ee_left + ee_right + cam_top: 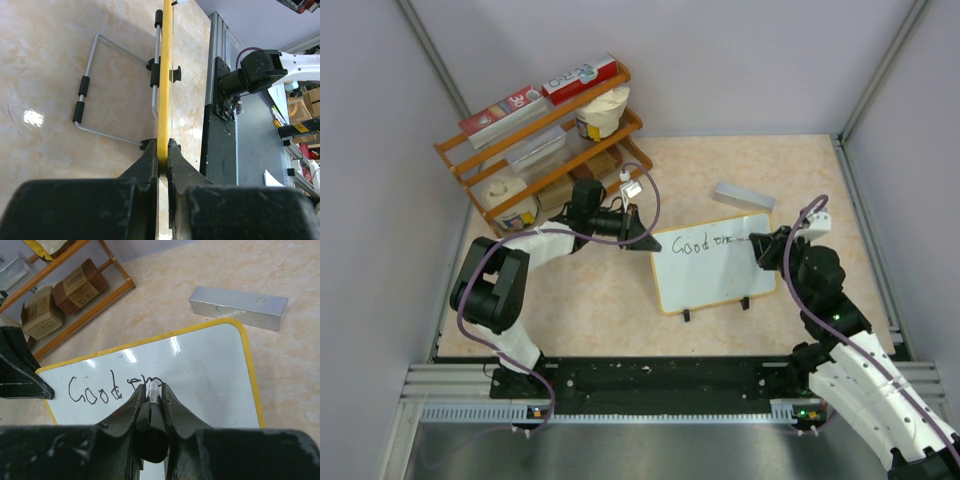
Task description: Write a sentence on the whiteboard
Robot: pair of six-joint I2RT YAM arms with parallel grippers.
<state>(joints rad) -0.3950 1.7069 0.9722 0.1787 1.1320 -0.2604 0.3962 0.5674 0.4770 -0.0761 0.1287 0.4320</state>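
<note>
The whiteboard (715, 270), white with a yellowish-tan frame, stands tilted on two small black feet at the table's middle. The sentence (705, 243) reads "Good" followed by a few unclear strokes along the top. My left gripper (642, 238) is shut on the board's left edge; in the left wrist view the frame (164, 75) runs edge-on between the jaws of that gripper (163, 149). My right gripper (154, 387) is shut on a black marker (152, 415), whose tip touches the whiteboard (205, 375) at the end of the sentence (95, 390).
A small grey block (743, 195) lies behind the board, to the right. An orange wooden shelf (540, 140) with boxes and containers stands at the back left. The board's wire stand (100, 85) rests on the table behind it. Walls close in both sides.
</note>
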